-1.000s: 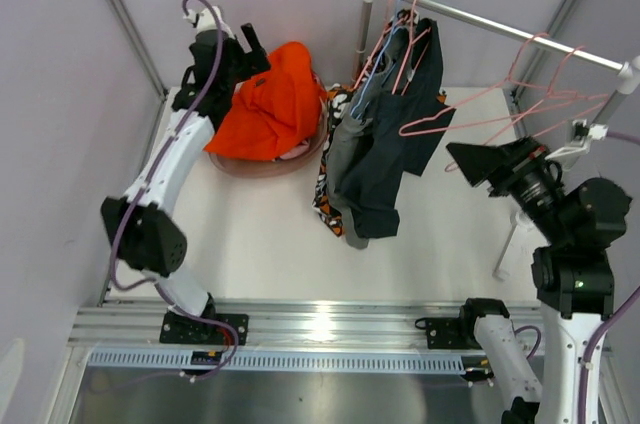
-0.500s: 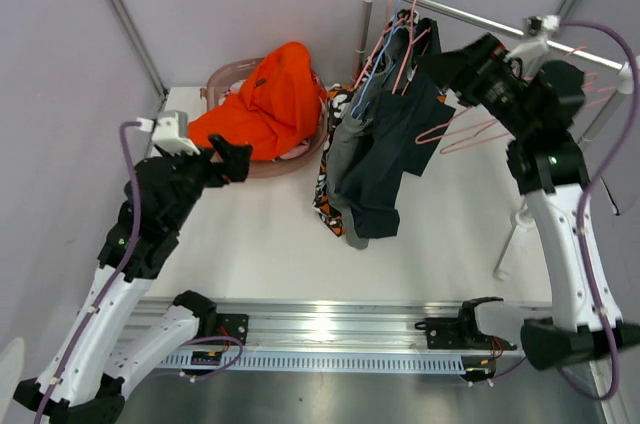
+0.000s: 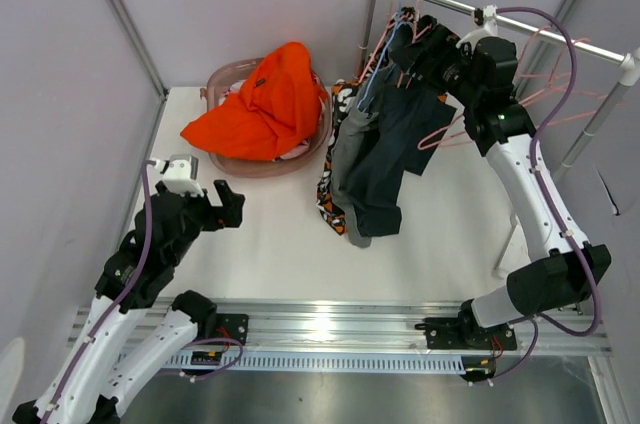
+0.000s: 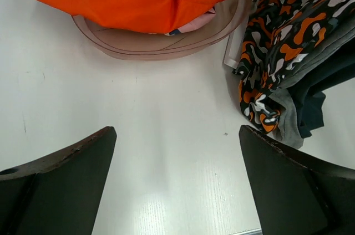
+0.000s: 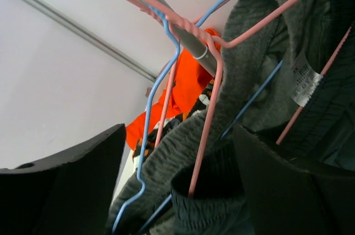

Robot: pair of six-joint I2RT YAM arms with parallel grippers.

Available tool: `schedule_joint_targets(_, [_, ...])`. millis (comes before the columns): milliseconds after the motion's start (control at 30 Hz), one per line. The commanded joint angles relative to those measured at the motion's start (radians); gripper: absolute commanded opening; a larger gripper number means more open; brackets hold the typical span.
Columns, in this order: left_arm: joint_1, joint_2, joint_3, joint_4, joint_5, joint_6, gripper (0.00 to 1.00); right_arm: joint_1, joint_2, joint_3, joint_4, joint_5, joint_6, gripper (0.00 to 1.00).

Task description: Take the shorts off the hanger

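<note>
Dark charcoal shorts, grey shorts and blotch-patterned shorts hang from pink and blue wire hangers on the rail. Plain orange shorts lie heaped in the basket, with a bit of pink fabric under them. My right gripper is open, up by the hanger hooks. In its wrist view its jaws stand either side of a pink hanger and the charcoal waistband, beside the grey shorts. My left gripper is open and empty above the table.
The rail's upright post stands behind the hanging clothes. Several empty pink hangers hang further right on the rail. The left wrist view shows the basket rim, the patterned shorts' hem and bare white table between the jaws.
My left arm has pulled back from the basket to the near left of the table. My right arm has swung up and left to the hangers on the rail.
</note>
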Motion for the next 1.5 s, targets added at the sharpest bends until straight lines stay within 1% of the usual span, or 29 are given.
schedule_joint_targets(0, [-0.009, -0.025, -0.034, 0.025, -0.028, 0.036, 0.99, 0.026, 0.039, 0.038, 0.060, 0.056, -0.006, 0.82])
schedule_joint_targets(67, [-0.009, -0.044, -0.047, 0.039, -0.019, 0.041, 0.99, 0.035, 0.053, 0.038, 0.061, 0.070, -0.008, 0.70])
schedule_joint_targets(133, [-0.009, -0.053, -0.059, 0.048, -0.022, 0.039, 0.99, 0.049, 0.057, 0.033, 0.066, 0.079, -0.008, 0.62])
schedule_joint_targets(200, [-0.009, -0.055, -0.064, 0.051, -0.019, 0.039, 0.99, 0.056, 0.061, 0.030, 0.064, 0.093, -0.012, 0.58])
schedule_joint_targets(233, [-0.009, -0.055, -0.064, 0.053, -0.016, 0.039, 0.99, 0.061, 0.061, 0.024, 0.066, 0.097, -0.014, 0.54])
schedule_joint_targets(267, [-0.009, -0.055, -0.074, 0.054, -0.016, 0.041, 0.99, 0.062, 0.061, 0.023, 0.067, 0.104, -0.014, 0.51])
schedule_joint_targets(300, [-0.009, -0.055, -0.067, 0.056, -0.016, 0.041, 0.99, 0.065, 0.059, 0.021, 0.067, 0.108, -0.014, 0.47])
schedule_joint_targets(333, [-0.009, -0.056, -0.068, 0.054, -0.015, 0.041, 0.99, 0.067, 0.057, 0.018, 0.066, 0.113, -0.012, 0.36])
schedule_joint_targets(500, [-0.009, -0.062, -0.074, 0.061, -0.013, 0.043, 0.99, 0.069, 0.024, 0.012, 0.050, 0.136, -0.020, 0.17])
schedule_joint_targets(567, [-0.009, -0.062, -0.071, 0.062, -0.013, 0.044, 0.99, 0.070, 0.012, 0.007, 0.043, 0.143, -0.023, 0.04])
schedule_joint_targets(600, [-0.009, -0.062, -0.071, 0.064, -0.010, 0.049, 0.99, 0.070, 0.005, 0.009, 0.040, 0.147, -0.026, 0.00])
schedule_joint_targets(733, [-0.009, -0.027, -0.050, 0.059, -0.002, 0.066, 0.99, 0.073, -0.047, 0.027, 0.030, 0.157, -0.041, 0.00])
schedule_joint_targets(833, [-0.009, -0.002, -0.002, 0.096, 0.065, 0.078, 0.99, 0.073, -0.077, 0.056, 0.023, 0.166, -0.049, 0.00])
schedule_joint_targets(867, [-0.009, 0.016, 0.037, 0.116, 0.099, 0.084, 0.99, 0.076, -0.094, 0.064, 0.018, 0.171, -0.049, 0.00])
schedule_joint_targets(900, [-0.009, 0.027, 0.053, 0.164, 0.186, 0.087, 0.99, 0.076, -0.102, 0.078, 0.012, 0.173, -0.046, 0.00])
schedule_joint_targets(933, [-0.009, 0.040, 0.067, 0.195, 0.241, 0.087, 0.99, 0.078, -0.111, 0.082, 0.009, 0.171, -0.043, 0.00])
schedule_joint_targets(967, [-0.012, 0.077, 0.105, 0.226, 0.316, 0.087, 0.99, 0.081, -0.133, 0.084, 0.007, 0.173, -0.041, 0.00])
schedule_joint_targets(1000, [-0.017, 0.099, 0.116, 0.263, 0.440, 0.082, 0.99, 0.091, -0.145, 0.079, 0.006, 0.177, -0.038, 0.00])
schedule_joint_targets(1033, [-0.024, 0.122, 0.125, 0.334, 0.493, 0.078, 0.99, 0.096, -0.159, 0.076, 0.004, 0.185, -0.037, 0.00])
schedule_joint_targets(1100, [-0.081, 0.189, 0.137, 0.418, 0.580, 0.081, 0.99, 0.116, -0.192, 0.061, -0.006, 0.205, -0.015, 0.00])
schedule_joint_targets(1133, [-0.109, 0.212, 0.140, 0.491, 0.579, 0.095, 0.99, 0.124, -0.205, 0.052, -0.009, 0.220, -0.002, 0.00])
schedule_joint_targets(1167, [-0.174, 0.240, 0.162, 0.511, 0.572, 0.102, 0.99, 0.133, -0.219, 0.041, -0.006, 0.226, 0.012, 0.00])
schedule_joint_targets(1233, [-0.242, 0.327, 0.183, 0.553, 0.541, 0.122, 0.99, 0.179, -0.254, 0.012, -0.002, 0.245, 0.037, 0.00])
schedule_joint_targets(1267, [-0.312, 0.358, 0.220, 0.589, 0.530, 0.125, 0.99, 0.196, -0.262, 0.007, -0.014, 0.277, 0.042, 0.00])
schedule_joint_targets(1300, [-0.349, 0.416, 0.231, 0.608, 0.518, 0.133, 0.99, 0.216, -0.277, 0.006, -0.016, 0.291, 0.045, 0.00])
schedule_joint_targets(1333, [-0.385, 0.442, 0.242, 0.625, 0.484, 0.156, 0.99, 0.251, -0.285, 0.001, -0.022, 0.314, 0.045, 0.00])
schedule_joint_targets(1367, [-0.456, 0.470, 0.272, 0.654, 0.464, 0.168, 0.99, 0.265, -0.292, 0.001, -0.031, 0.326, 0.046, 0.00])
schedule_joint_targets(1400, [-0.487, 0.520, 0.285, 0.668, 0.444, 0.180, 0.99, 0.280, -0.300, 0.000, -0.032, 0.335, 0.048, 0.00])
schedule_joint_targets(1467, [-0.547, 0.568, 0.327, 0.688, 0.421, 0.201, 0.99, 0.314, -0.323, -0.010, -0.040, 0.351, 0.049, 0.00])
